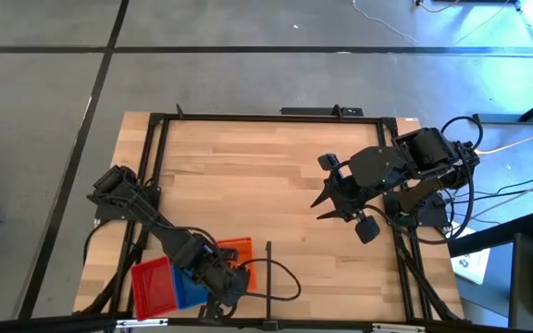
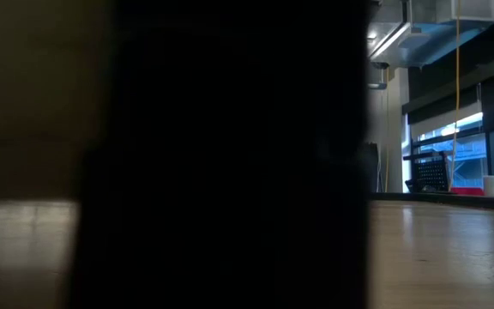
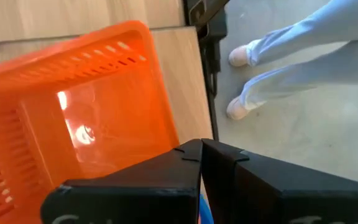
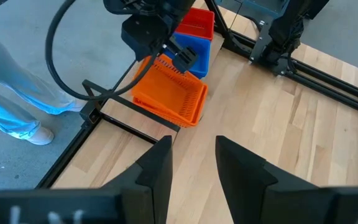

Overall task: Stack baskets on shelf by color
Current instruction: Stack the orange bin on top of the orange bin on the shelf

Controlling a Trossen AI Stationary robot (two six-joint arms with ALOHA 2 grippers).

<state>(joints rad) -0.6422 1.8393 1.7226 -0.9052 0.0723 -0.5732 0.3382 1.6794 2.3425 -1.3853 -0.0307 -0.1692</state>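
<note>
Left pincer (image 1: 232,280) closed, empty, over the orange basket (image 4: 169,96) near the tabletop's (image 1: 248,176) front edge. Right pincer (image 1: 333,205) part open, empty, mid-tabletop.

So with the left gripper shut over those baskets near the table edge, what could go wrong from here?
The left gripper is shut at the orange basket's rim, above the blue basket; the orange one sits tilted, so it may slide.

The baskets lie close to the table's front edge, beside the thin black divider bar; a nudge could push one off.

A person's legs stand near that edge. The right gripper waits open.
</note>
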